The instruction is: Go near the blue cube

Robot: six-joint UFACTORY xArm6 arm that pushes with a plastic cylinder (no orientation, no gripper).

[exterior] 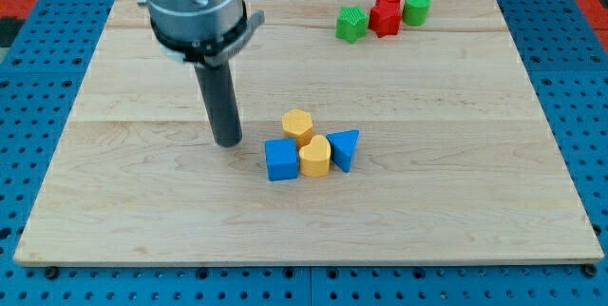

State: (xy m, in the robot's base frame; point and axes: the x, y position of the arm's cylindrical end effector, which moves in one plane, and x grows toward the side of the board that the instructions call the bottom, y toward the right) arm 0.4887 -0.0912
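Grey metal arm housing [193,2]: upper part cut off by the view's top edge. Tall red block [387,11], far up-right of my tip [228,142]: shape unclear, crowded between two green blocks.

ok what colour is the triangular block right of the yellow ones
Blue: the triangular wooden block matches the blue wooden cube, shown clearly in the camera view.
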